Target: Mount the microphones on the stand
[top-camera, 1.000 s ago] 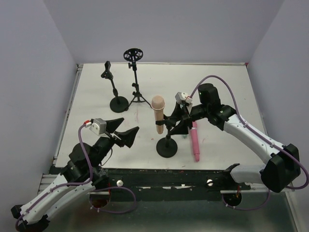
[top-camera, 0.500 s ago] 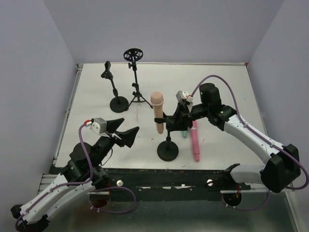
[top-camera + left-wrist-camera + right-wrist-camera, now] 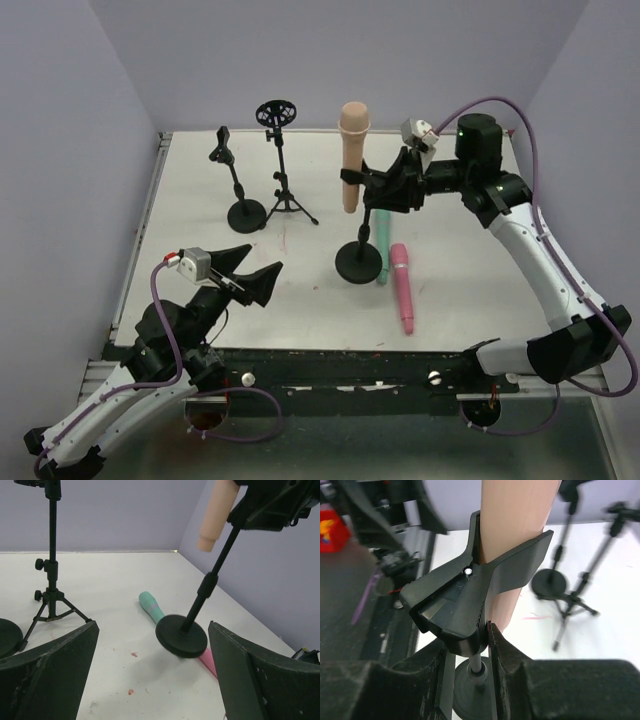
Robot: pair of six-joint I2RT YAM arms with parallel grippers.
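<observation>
Finding: the right gripper, with its jaws apart a second ago, is now clamped on the clip of the stand carrying the peach-beige microphone. Stand and microphone now sit farther from the arm bases and to the right, and the stand leans instead of standing upright. The teal-green microphone, mostly hidden by the gripper before, now shows just beside the stand.

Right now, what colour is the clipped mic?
Mic in the stand: peach-beige; best in top view.
</observation>
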